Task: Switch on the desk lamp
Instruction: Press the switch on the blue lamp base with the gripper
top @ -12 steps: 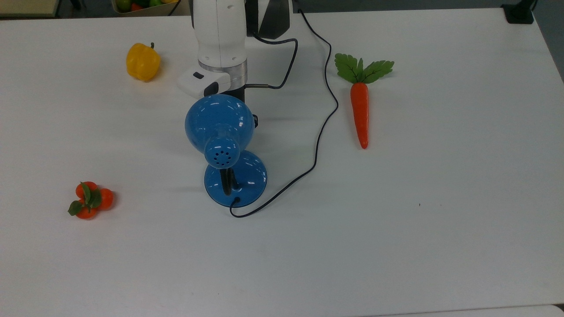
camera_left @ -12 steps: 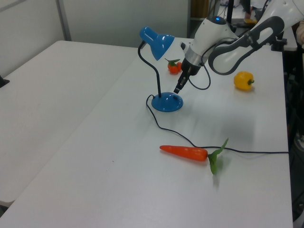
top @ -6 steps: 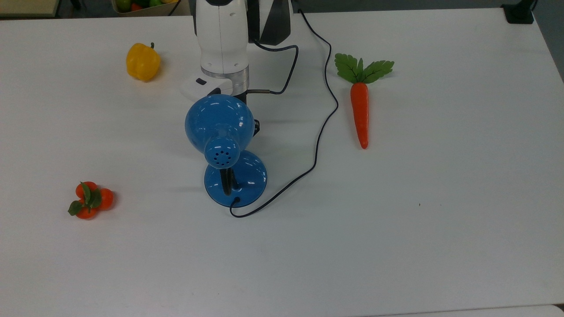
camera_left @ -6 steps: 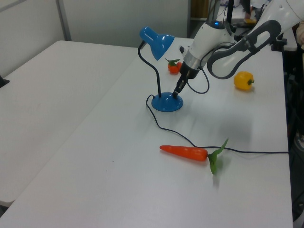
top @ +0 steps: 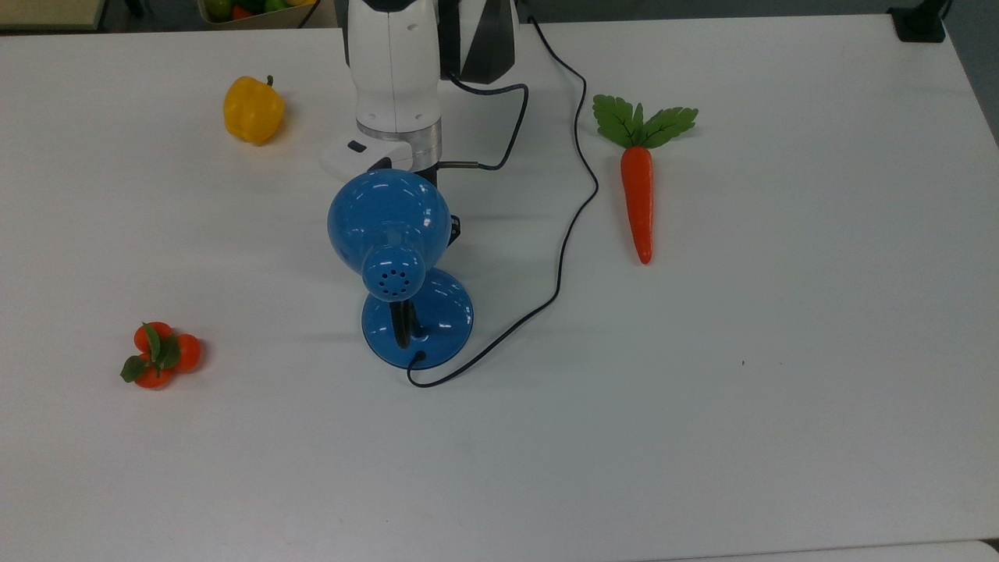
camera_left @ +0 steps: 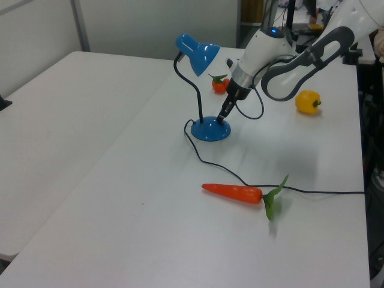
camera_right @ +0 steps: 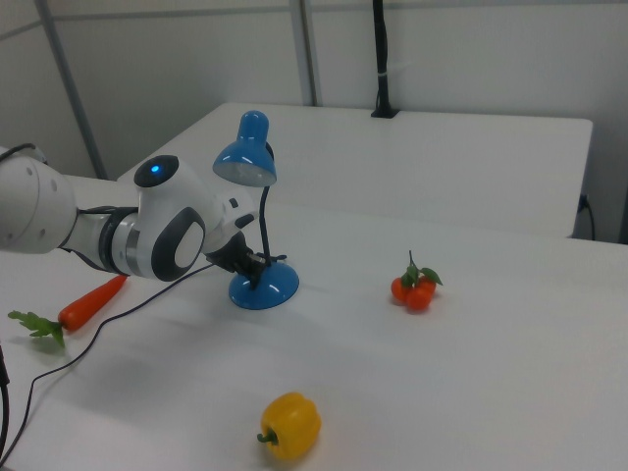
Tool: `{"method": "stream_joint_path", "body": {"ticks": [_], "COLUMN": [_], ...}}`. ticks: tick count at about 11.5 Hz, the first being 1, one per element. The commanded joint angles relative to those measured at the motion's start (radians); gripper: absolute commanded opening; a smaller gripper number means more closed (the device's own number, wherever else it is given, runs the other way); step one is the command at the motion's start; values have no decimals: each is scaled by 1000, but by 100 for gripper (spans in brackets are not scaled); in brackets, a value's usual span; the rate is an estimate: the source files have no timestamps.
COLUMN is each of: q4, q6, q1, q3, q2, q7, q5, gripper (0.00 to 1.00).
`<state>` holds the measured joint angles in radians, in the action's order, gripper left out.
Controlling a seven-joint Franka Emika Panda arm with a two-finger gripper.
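The desk lamp stands mid-table, glossy blue, with its dome shade (top: 388, 222) over the round base (top: 441, 316). In the left view its black neck curves from the base (camera_left: 207, 130) up to the shade (camera_left: 197, 51). My gripper (camera_left: 222, 118) points steeply down from the far side, shut to a thin black tip that rests on the base's upper face, beside the neck. In the right view the gripper (camera_right: 253, 265) sits low against the base (camera_right: 275, 287), under the shade (camera_right: 245, 157). In the top view the shade hides the fingertips. No glow shows under the shade.
The lamp's thin black cord (top: 563, 250) loops from the base toward the top view's right and back past the arm. A toy carrot (top: 638, 195) lies to the right of it. A yellow pepper (top: 252, 109) sits at the back left, and a cluster of small tomatoes (top: 158, 355) at the front left.
My gripper has sunk a little and moved in toward the lamp, from just above the base onto its upper face. The lamp and the other things have stayed put.
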<state>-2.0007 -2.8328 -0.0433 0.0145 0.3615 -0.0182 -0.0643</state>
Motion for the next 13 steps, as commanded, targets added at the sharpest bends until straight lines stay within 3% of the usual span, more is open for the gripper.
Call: {"method": "stream_joint_path", "body": {"ticks": [1, 9, 13], "q4": [8, -6, -3], "q6": [-39, 4, 286], "q1": [-6, -9, -7], "q3": [2, 2, 2], "q2": [28, -21, -116], "q7": [17, 20, 23], "q5": [-14, -12, -12], "gripper": [0, 0, 0]}}
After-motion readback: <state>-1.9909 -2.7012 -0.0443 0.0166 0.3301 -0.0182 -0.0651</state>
